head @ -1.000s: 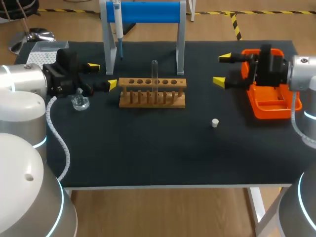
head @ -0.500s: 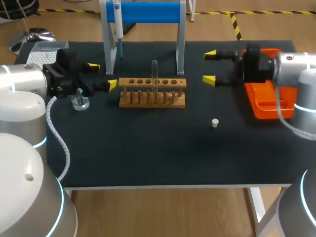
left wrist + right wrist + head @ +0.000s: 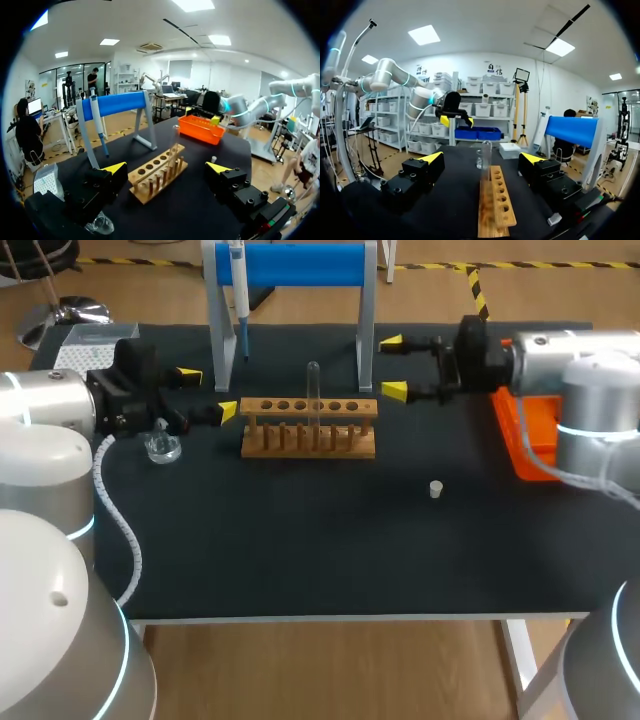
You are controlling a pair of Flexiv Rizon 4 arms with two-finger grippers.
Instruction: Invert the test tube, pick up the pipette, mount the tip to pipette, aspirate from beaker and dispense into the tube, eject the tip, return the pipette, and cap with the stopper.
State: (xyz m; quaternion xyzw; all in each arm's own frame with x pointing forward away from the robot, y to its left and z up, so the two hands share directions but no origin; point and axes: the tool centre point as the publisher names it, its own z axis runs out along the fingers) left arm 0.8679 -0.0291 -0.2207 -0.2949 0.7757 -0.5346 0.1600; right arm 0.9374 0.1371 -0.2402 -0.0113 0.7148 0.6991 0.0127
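Table (image 3: 300, 560) — right end effector (image 3: 393, 367) level, agape

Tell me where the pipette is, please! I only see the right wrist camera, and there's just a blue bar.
Observer: The pipette hangs on the blue stand, at the end nearer the left claw.
Operator: Where's the little stopper?
Observer: It lies on the table, apart from the wooden rack, on the robot's side of it.
Operator: What's behind my right claw?
Observer: An orange tray, beside the right arm.
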